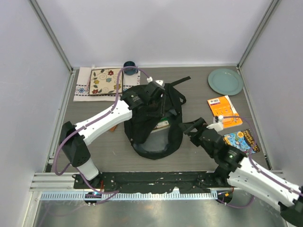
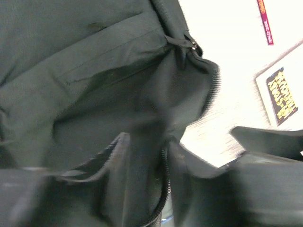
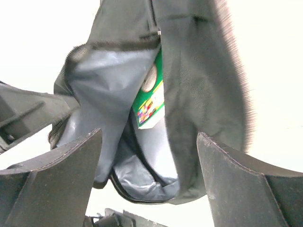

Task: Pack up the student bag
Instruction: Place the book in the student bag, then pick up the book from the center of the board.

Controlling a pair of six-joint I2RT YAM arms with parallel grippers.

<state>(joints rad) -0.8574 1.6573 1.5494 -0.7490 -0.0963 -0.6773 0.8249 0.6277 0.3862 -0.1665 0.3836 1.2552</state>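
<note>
The student bag (image 1: 154, 127) lies in the middle of the table, black, its mouth open toward the near edge. A green book (image 1: 163, 124) sits inside it. My left gripper (image 1: 158, 90) is at the bag's far top edge, partly open at the black fabric beside a zip (image 2: 163, 146); the bag (image 2: 85, 61) fills that view. My right gripper (image 1: 189, 130) is open and empty just right of the bag. In the right wrist view its fingers (image 3: 149, 135) stand wide apart facing the bag (image 3: 199, 71), with its grey lining and the green book (image 3: 151, 97) showing.
An orange book (image 1: 222, 109) and a colourful blue book (image 1: 242, 141) lie right of the bag. A green plate (image 1: 225, 81) is at the back right. A floral mat (image 1: 102, 82) and a dark round object (image 1: 130, 66) are at the back left.
</note>
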